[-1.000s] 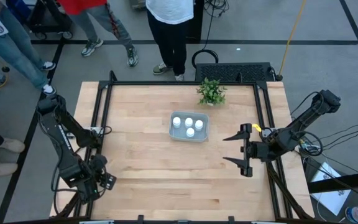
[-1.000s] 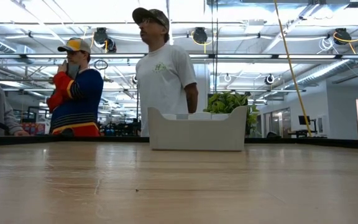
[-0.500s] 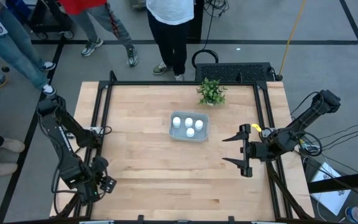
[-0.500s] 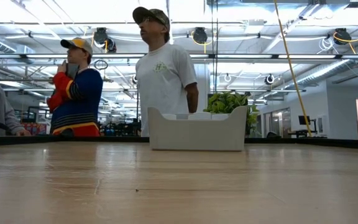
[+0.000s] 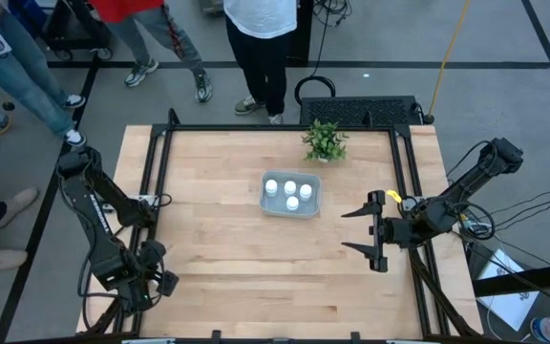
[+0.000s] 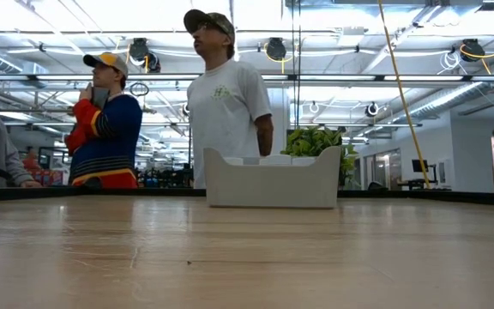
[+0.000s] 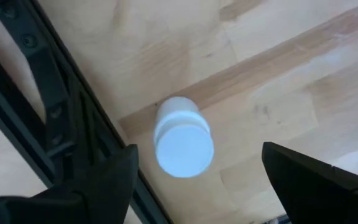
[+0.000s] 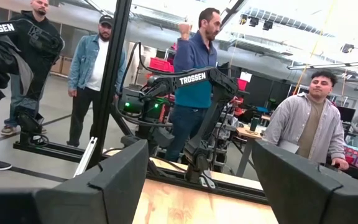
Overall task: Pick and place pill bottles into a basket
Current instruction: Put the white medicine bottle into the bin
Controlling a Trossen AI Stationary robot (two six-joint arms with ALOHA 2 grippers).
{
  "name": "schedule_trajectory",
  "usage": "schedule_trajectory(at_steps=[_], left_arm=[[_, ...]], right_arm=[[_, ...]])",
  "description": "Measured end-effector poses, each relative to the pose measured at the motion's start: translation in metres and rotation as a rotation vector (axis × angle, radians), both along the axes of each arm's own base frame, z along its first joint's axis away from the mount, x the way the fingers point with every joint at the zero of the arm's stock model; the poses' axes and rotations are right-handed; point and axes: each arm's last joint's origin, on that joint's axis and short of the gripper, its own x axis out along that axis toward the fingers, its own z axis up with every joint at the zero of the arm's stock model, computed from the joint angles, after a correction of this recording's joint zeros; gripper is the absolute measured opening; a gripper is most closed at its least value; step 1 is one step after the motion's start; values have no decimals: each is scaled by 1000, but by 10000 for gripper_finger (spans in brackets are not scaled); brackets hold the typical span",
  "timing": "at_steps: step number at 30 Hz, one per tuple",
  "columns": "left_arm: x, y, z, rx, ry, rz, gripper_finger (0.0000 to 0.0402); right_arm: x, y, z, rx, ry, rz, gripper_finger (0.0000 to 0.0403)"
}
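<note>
Behind the table, "TROSSEN" marks an arm; both pincers spread.

From overhead I get even, bright light across the bench, with only soft, short shadows under the arms. At bench height the ceiling lights blow out to white glare and the near wood is smeared out of focus. My left wrist camera shows one pill bottle fairly sharp, its dark fingers blurred. The right wrist view is well lit, people and an arm showing clearly
</note>
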Motion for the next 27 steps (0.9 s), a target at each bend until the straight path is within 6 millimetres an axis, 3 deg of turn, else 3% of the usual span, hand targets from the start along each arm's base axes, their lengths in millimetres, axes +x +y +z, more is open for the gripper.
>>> schedule_trajectory(at_steps=[8, 15, 27], left_arm=[[0, 1, -2, 25, 1, -3, 329], [-5, 3, -25, -9, 51, -7, 312], [-3, 3, -24, -18, 33, -30, 300]], right_arm=[[0, 0, 0, -3, 3, 0, 283], [0, 0, -1, 4, 9, 2, 283], [0, 0, 0, 6, 3, 2, 283]])
